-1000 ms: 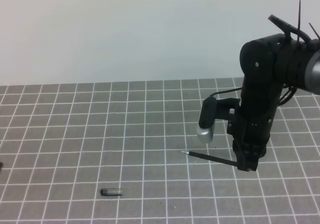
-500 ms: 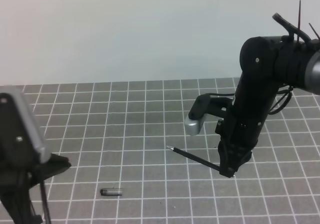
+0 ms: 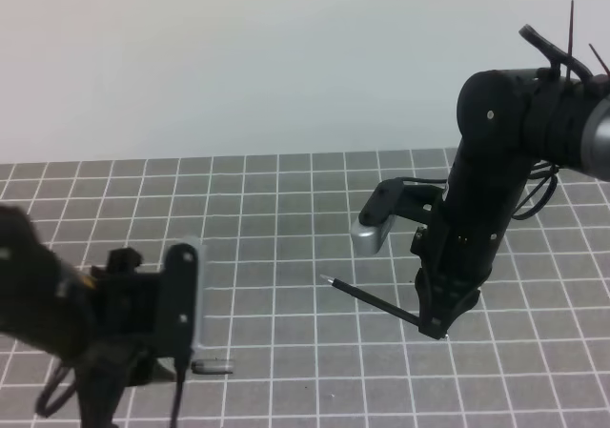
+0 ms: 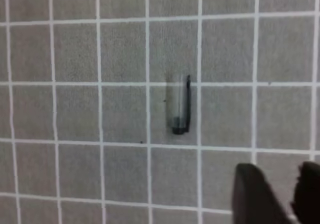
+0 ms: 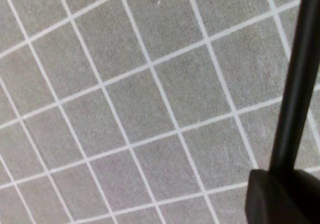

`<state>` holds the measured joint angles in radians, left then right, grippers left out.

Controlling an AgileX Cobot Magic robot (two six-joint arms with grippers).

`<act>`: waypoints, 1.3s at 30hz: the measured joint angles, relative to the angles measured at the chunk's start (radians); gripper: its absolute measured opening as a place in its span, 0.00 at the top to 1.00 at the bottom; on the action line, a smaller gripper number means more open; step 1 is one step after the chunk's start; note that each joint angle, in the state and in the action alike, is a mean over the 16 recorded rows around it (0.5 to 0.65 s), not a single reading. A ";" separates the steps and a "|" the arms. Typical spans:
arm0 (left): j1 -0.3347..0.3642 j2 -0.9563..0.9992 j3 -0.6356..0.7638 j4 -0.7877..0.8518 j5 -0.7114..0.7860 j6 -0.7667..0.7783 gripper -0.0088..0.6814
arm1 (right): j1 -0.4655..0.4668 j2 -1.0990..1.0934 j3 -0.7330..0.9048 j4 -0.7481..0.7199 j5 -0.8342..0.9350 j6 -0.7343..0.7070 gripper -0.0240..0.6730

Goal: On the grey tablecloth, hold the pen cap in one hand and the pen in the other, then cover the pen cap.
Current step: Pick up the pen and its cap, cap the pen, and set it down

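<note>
Grey tablecloth [image 3: 286, 218], right hand [image 3: 435, 325] clamping pen [image 3: 372, 300], left hand [image 4: 280, 194] parted

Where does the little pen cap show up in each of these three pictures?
Exterior high view: the pen cap lies on the cloth at lower left, just right of the left arm.
Left wrist view: the pen cap lies near the middle, upright in the picture, above and left of the left gripper.
Right wrist view: not in it; only the pen shows.
Shared landmark: the white grid of the grey tablecloth.
</note>
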<state>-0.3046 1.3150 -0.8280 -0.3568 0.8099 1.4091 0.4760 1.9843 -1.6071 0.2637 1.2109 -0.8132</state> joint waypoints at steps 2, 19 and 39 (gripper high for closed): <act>-0.022 0.042 -0.004 0.054 -0.019 -0.014 0.54 | 0.000 0.000 0.000 0.000 0.000 0.000 0.96; -0.069 0.244 -0.008 0.262 -0.219 -0.046 0.28 | 0.000 0.000 0.000 0.004 0.000 0.000 0.96; -0.103 0.321 -0.008 0.226 -0.260 -0.040 0.28 | 0.000 -0.001 0.000 0.032 -0.006 -0.002 0.96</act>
<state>-0.4080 1.6356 -0.8361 -0.1307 0.5503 1.3688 0.4760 1.9831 -1.6071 0.2959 1.2045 -0.8152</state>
